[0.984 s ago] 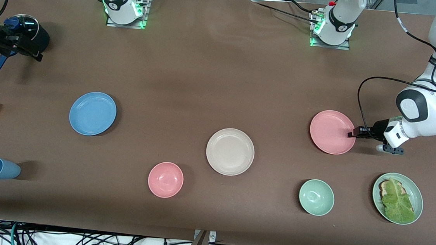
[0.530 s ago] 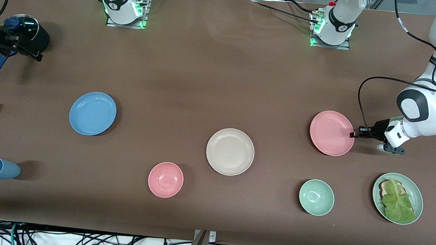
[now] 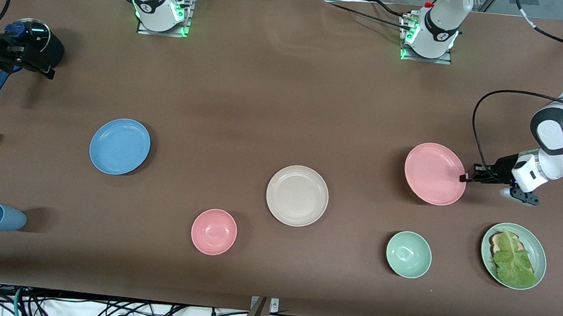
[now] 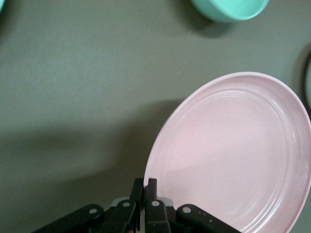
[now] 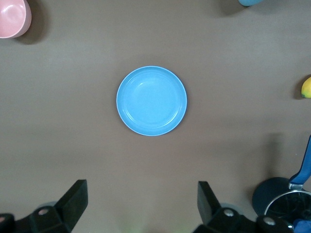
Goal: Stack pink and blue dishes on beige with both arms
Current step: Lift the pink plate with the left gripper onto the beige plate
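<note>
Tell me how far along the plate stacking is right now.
Nothing is stacked yet: the beige plate is bare. In hand: the left gripper is shut on the pink plate, pinching its rim, tilted off the table. Left: the blue plate lies untouched, with the right gripper open above it.

The left hand (image 4: pixel 146 187) has its two black fingers (image 4: pixel 151 187) pressed together on the rim of the pink plate (image 4: pixel 233 155), pinching its edge. The plate is tilted, its gripped edge raised off the brown bench (image 4: pixel 77 87), and it casts a soft shadow on the bench beside that rim. A mint-green bowl (image 4: pixel 228 8) sits on the bench well apart from the plate, only partly in view at the frame's edge.
</note>
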Controlling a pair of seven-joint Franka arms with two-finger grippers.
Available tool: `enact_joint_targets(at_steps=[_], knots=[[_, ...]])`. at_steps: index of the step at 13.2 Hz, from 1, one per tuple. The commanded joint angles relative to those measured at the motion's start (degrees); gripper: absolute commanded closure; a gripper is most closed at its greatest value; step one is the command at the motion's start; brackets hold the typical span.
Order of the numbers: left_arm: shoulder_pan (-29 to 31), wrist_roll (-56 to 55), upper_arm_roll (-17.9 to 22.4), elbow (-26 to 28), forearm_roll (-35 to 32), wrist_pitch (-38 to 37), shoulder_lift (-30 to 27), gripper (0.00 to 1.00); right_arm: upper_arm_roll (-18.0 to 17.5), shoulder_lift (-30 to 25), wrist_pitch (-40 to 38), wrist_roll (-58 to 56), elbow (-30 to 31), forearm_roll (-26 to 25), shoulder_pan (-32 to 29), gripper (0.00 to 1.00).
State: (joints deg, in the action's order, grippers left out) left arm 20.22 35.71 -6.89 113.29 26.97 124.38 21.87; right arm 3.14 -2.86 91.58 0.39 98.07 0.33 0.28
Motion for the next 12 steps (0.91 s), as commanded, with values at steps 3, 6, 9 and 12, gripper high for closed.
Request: enact_joint_targets(at_steps=[3, 6, 9, 12], knots=[[0.0, -9.8, -3.0, -9.7, -3.7, -11.7, -0.4, 1.0, -0.2, 0.3, -1.3, 0.3, -1.4, 1.0, -0.5, 0.0], [-0.1, -18.9, -9.0, -12.0, -7.1, -12.9, -1.2, 1.0, -0.2, 0.4, -1.2, 0.3, -1.5, 1.0, -0.6, 0.0], [-0.1, -33.6, -17.2, -13.6, -11.1, -12.5, -1.5, 1.0, -0.2, 0.4, -1.2, 0.3, -1.5, 1.0, -0.6, 0.0], [-0.9, -45.8, -23.6, -14.5, -16.1, -9.1, -0.2, 1.0, -0.2, 0.2, -1.4, 0.5, -1.4, 1.0, -0.6, 0.0]])
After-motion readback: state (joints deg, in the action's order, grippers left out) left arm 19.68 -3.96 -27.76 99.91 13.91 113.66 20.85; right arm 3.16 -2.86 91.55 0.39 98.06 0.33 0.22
